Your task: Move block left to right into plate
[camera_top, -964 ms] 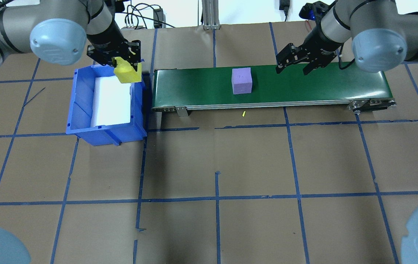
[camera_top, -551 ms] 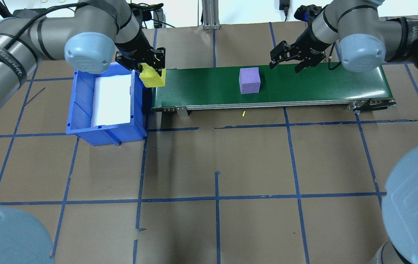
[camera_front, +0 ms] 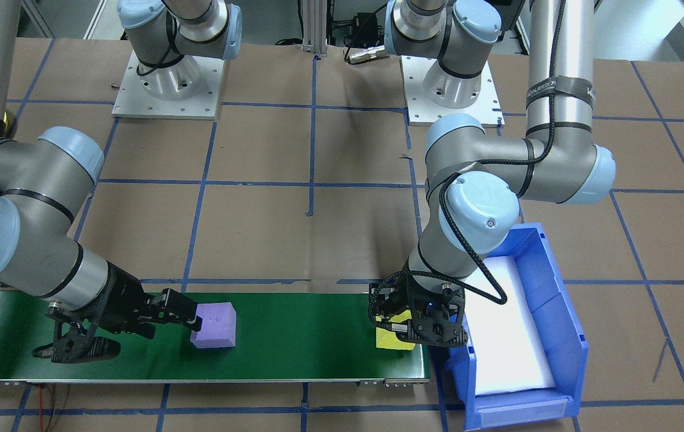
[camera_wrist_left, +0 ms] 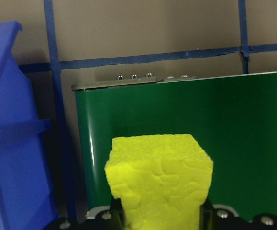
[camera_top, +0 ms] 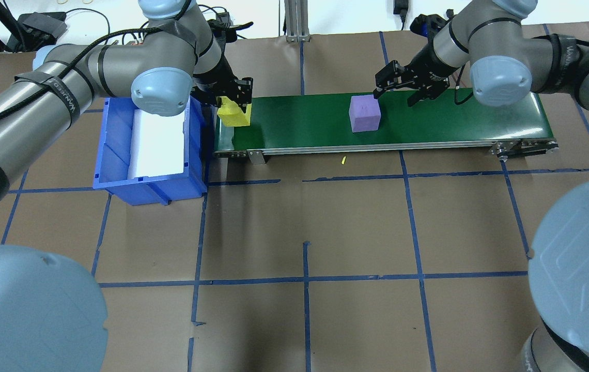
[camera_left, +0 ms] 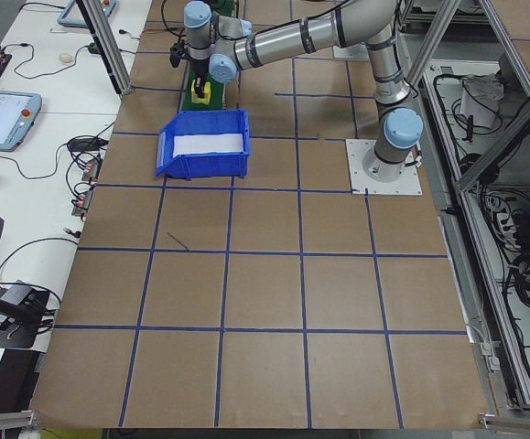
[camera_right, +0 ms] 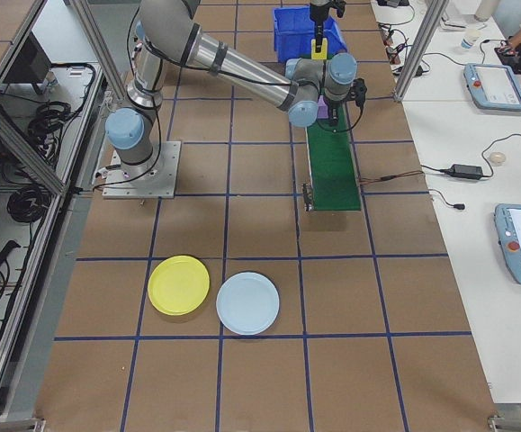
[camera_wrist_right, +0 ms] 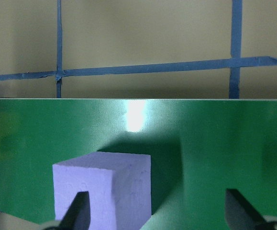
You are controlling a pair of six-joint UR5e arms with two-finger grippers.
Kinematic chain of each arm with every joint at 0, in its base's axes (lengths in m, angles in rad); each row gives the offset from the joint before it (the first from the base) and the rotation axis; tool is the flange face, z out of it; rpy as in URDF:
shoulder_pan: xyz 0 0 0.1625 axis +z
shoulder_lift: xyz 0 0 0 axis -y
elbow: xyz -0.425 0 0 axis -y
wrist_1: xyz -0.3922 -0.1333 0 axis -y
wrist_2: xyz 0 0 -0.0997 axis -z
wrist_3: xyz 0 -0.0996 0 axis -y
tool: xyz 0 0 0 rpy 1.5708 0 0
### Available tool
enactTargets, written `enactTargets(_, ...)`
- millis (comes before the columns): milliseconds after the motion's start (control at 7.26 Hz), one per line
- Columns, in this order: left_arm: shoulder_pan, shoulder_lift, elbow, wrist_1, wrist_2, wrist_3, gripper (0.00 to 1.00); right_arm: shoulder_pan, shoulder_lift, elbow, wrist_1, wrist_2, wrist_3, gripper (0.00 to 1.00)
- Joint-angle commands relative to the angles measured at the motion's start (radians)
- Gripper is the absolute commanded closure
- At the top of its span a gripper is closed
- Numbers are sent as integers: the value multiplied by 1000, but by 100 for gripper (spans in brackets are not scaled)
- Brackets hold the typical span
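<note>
Left gripper clamps yellow block — upright, long axis vertical — over green belt.

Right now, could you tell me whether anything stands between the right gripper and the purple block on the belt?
Nothing visible does. The right gripper hangs open beside the purple block on the green conveyor belt, one finger already in front of the block's face.

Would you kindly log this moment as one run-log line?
left hand: shut on yellow block, over belt end | right hand: open, beside purple block | yellow plate: no block
</note>
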Motion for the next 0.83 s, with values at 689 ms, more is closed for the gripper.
enactTargets(689, 7, 141, -3, -133, 55, 9, 0, 0, 1, 46, -23, -21, -4, 11)
